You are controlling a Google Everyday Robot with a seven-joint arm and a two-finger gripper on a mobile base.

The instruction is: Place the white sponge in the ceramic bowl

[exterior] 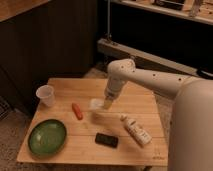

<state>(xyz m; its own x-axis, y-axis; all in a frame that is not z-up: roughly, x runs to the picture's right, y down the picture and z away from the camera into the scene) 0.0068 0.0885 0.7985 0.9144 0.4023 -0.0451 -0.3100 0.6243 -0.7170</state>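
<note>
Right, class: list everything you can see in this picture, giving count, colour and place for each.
Table: one, light wood, middle of view.
Bowl: one, dark green, table's near left corner.
Cup: one, translucent white, table's far left.
Carrot-like item: one, orange, between cup and sponge.
Sponge: one, white, near table's middle, at the gripper.
Black block: one, black, near edge, right of bowl.
Bottle: one, white, lying on its side right of the block.
Arm: one, white, reaching over the table from the right.
Gripper: one, pale, at the arm's end, right beside the sponge.
</note>
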